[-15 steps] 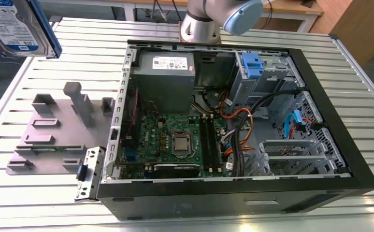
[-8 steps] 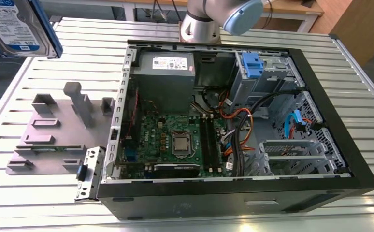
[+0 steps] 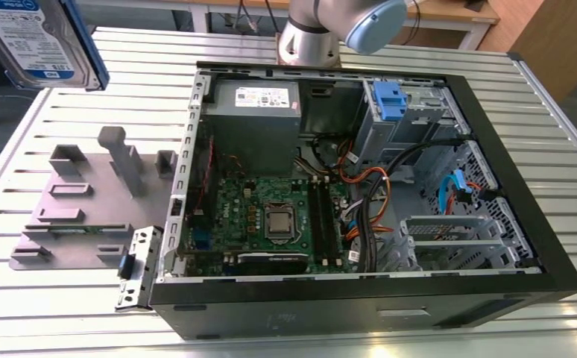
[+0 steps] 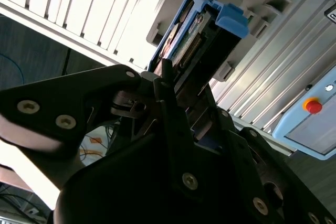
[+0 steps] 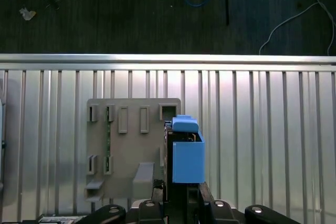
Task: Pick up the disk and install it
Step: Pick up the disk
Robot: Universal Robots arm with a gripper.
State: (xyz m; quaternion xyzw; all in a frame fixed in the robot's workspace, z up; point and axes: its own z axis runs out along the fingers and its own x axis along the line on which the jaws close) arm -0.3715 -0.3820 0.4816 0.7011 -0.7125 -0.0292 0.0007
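Note:
The disk point(image 3: 35, 41) is up in the air at the exterior view's far upper left, silver with a blue-and-white label and a blue bracket along its edge. In the second wrist view my gripper point(image 4: 178, 95) is shut on the disk point(image 4: 191, 45), its black fingers point(image 4: 168, 103) clamped on the near end. The first wrist view looks along the blue bracket of the disk point(image 5: 186, 156), held edge-on above the slatted table beside the grey fixture plate point(image 5: 131, 145), with the gripper point(image 5: 181, 200) below it.
An open computer case point(image 3: 368, 298) lies on the slatted metal table point(image 3: 60, 298), with a drive cage and blue tab point(image 3: 388, 97) at its far right. The grey fixture plate point(image 3: 80, 201) lies to the case's left. The arm's base point(image 3: 314, 37) stands behind the case. A pendant with a red button point(image 4: 313, 106) lies nearby.

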